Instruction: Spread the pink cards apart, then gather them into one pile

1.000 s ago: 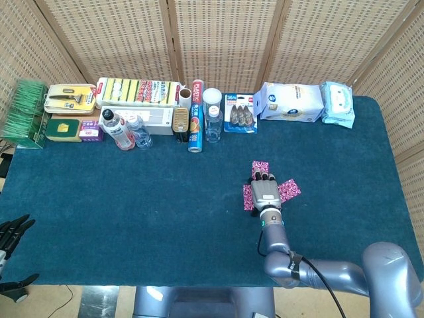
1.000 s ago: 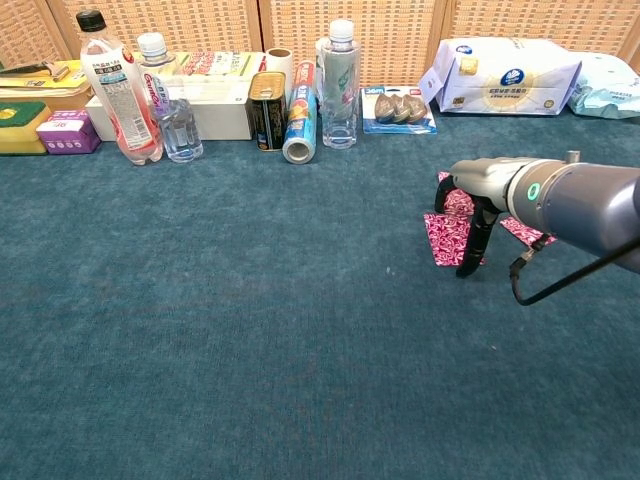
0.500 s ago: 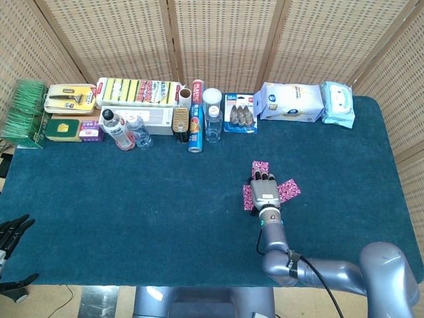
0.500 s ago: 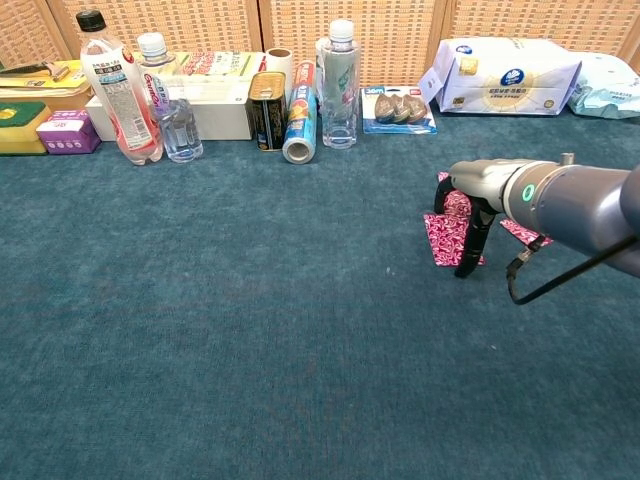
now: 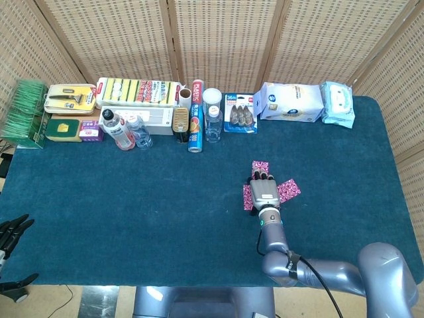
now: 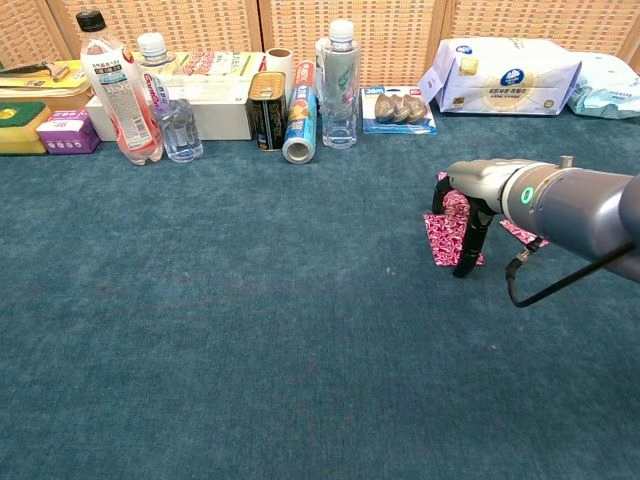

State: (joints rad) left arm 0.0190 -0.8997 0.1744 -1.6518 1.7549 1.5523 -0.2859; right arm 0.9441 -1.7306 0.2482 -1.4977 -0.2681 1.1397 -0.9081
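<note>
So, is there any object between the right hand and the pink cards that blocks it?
No, nothing visible does. The right hand is already directly over the pink cards, its fingers reaching down onto them. The bottles and packages stand far off along the back edge of the table.

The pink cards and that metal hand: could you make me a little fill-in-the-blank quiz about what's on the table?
1. The right hand rests on the ____ cards.
2. The table is covered in a dark ____ cloth.
3. The left hand hangs off the table's edge, holding ____.
4. The tall clear bottle at the back stands ____.

Missing words: pink; blue; nothing; upright
</note>
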